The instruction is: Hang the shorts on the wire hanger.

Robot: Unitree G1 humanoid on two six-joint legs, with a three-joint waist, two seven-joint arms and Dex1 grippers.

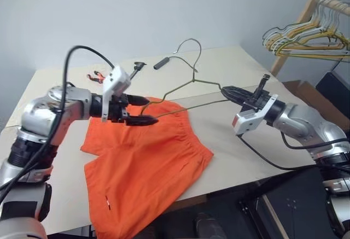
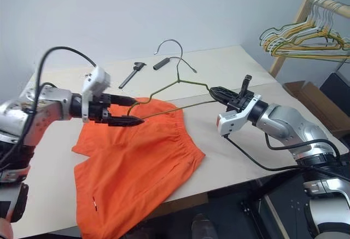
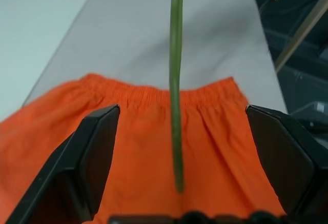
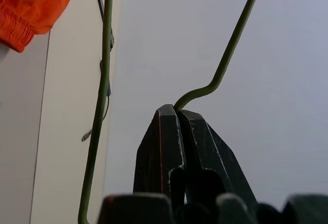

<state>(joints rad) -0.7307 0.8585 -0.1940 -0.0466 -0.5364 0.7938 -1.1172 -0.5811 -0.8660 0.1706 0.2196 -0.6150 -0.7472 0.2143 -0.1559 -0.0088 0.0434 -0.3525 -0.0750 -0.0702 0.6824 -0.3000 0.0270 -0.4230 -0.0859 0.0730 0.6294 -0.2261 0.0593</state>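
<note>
Orange shorts (image 1: pixel 145 165) lie flat at the worktop's (image 1: pixel 229 64) near edge, one leg hanging over it. My right end effector (image 1: pixel 228 91) pinches one corner of the wire hanger (image 1: pixel 188 83), held above the waistband. My left end effector (image 1: pixel 143 111), fingers spread, brackets the hanger's opposite corner over the shorts.

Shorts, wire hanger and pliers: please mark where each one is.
shorts (image 1: pixel 147 162): left eye view, middle of the orange fabric.
wire hanger (image 1: pixel 188 106): left eye view, its lower bar.
pliers (image 1: pixel 97 77): left eye view, the orange handles.
</note>
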